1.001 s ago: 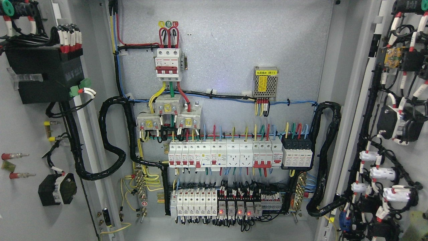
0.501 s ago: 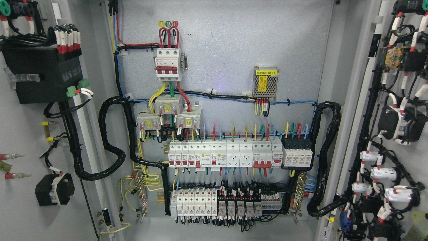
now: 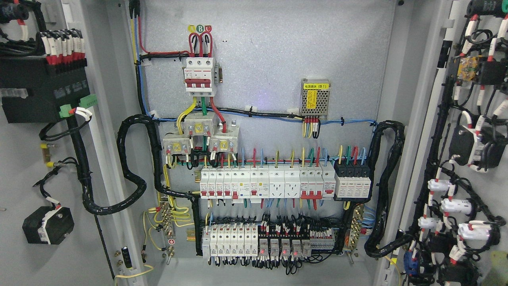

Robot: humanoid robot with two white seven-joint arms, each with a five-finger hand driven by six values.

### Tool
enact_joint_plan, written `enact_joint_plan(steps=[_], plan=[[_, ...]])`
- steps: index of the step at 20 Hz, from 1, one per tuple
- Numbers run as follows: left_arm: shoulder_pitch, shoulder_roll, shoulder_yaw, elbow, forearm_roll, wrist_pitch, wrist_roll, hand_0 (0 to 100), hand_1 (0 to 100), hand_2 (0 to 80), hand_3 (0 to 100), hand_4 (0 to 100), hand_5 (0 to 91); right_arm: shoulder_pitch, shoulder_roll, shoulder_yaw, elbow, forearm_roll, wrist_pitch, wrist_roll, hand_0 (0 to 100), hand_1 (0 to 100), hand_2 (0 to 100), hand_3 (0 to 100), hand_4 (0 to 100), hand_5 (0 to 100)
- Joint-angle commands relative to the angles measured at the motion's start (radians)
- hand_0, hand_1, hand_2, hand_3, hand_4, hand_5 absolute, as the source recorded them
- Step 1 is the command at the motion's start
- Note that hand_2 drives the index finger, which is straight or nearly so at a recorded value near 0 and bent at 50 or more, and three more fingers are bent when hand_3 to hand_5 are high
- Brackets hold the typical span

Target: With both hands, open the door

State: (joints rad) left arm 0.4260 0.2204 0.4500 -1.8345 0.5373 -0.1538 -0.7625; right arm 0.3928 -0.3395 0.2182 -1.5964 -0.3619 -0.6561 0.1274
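Both cabinet doors are swung wide, so I'm looking straight into the guts of the thing. The left door [image 3: 24, 167] fills the 9 o'clock side of my view, its inner face carrying a black box [image 3: 39, 93] up around 10 o'clock and a smaller black block [image 3: 47, 224] down near 8. The right door [image 3: 482, 159] takes the 3 o'clock edge, covered in black cable and white plug ends. Between them the grey back panel [image 3: 278, 59] is fully exposed: a three-pole breaker [image 3: 199, 77] with red, green and yellow leads at about 11 o'clock from centre, a small meshed power supply [image 3: 315, 99] with a yellow label at roughly 1 o'clock, a long row of white breakers [image 3: 266, 182] just below centre, and a lower row [image 3: 266, 240] at 6 o'clock with little red lights glowing. As for my hands, neither one is in the shot at all, so I can't tell whether my fingers are loose or curled.
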Motion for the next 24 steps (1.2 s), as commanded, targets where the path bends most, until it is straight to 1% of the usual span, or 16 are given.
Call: enact_joint_plan(steps=[1, 2, 4, 6, 7, 8, 9, 10, 12, 14, 18, 20, 24], plan=[[-0.079, 0.111, 0.153, 0.159, 0.084, 0.016, -0.017, 30, 0, 2.7, 3, 4, 0.0, 0.008, -0.067, -0.005, -0.037, -0.063, 0.006, -0.002, 22, 0, 0, 0, 0, 0], [-0.082, 0.123, 0.156, 0.175, 0.098, 0.016, -0.021, 30, 0, 2.7, 3, 4, 0.0, 0.008, -0.076, -0.006, -0.036, -0.075, 0.006, -0.002, 22, 0, 0, 0, 0, 0], [-0.096, 0.161, 0.157, 0.219, 0.148, 0.022, -0.043, 30, 0, 2.7, 3, 4, 0.0, 0.008, -0.087, -0.008, -0.036, -0.078, 0.006, 0.000, 22, 0, 0, 0, 0, 0], [-0.108, 0.210, 0.182, 0.254, 0.200, 0.023, -0.061, 30, 0, 2.7, 3, 4, 0.0, 0.012, -0.090, -0.010, -0.036, -0.080, 0.006, 0.000, 22, 0, 0, 0, 0, 0], [-0.110, 0.229, 0.196, 0.267, 0.213, 0.023, -0.063, 30, 0, 2.7, 3, 4, 0.0, 0.014, -0.090, -0.010, -0.036, -0.080, 0.006, 0.000, 22, 0, 0, 0, 0, 0], [-0.110, 0.243, 0.206, 0.279, 0.222, 0.026, -0.070, 30, 0, 2.7, 3, 4, 0.0, 0.014, -0.099, -0.010, -0.036, -0.080, 0.006, 0.000, 22, 0, 0, 0, 0, 0], [-0.110, 0.252, 0.210, 0.293, 0.233, 0.026, -0.090, 30, 0, 2.7, 3, 4, 0.0, 0.015, -0.122, -0.011, -0.036, -0.081, 0.004, 0.000, 22, 0, 0, 0, 0, 0], [-0.111, 0.255, 0.211, 0.308, 0.239, 0.026, -0.110, 30, 0, 2.7, 3, 4, 0.0, 0.018, -0.133, -0.010, -0.037, -0.089, 0.004, 0.000, 22, 0, 0, 0, 0, 0], [-0.122, 0.261, 0.211, 0.343, 0.245, 0.026, -0.146, 30, 0, 2.7, 3, 4, 0.0, 0.028, -0.141, -0.010, -0.037, -0.130, 0.004, 0.003, 22, 0, 0, 0, 0, 0], [-0.148, 0.270, 0.210, 0.385, 0.245, 0.030, -0.149, 30, 0, 2.7, 3, 4, 0.0, 0.029, -0.154, -0.013, -0.036, -0.146, 0.004, 0.003, 22, 0, 0, 0, 0, 0], [-0.228, 0.332, 0.202, 0.501, 0.247, 0.037, -0.150, 30, 0, 2.7, 3, 4, 0.0, 0.031, -0.161, -0.036, -0.031, -0.181, 0.004, 0.004, 22, 0, 0, 0, 0, 0], [-0.278, 0.359, 0.194, 0.562, 0.245, 0.037, -0.155, 30, 0, 2.7, 3, 4, 0.0, 0.032, -0.180, -0.045, -0.028, -0.183, 0.003, 0.004, 22, 0, 0, 0, 0, 0], [-0.354, 0.373, 0.170, 0.641, 0.243, 0.062, -0.169, 30, 0, 2.8, 3, 4, 0.0, 0.041, -0.199, -0.051, -0.028, -0.184, 0.001, 0.004, 22, 0, 0, 0, 0, 0]])
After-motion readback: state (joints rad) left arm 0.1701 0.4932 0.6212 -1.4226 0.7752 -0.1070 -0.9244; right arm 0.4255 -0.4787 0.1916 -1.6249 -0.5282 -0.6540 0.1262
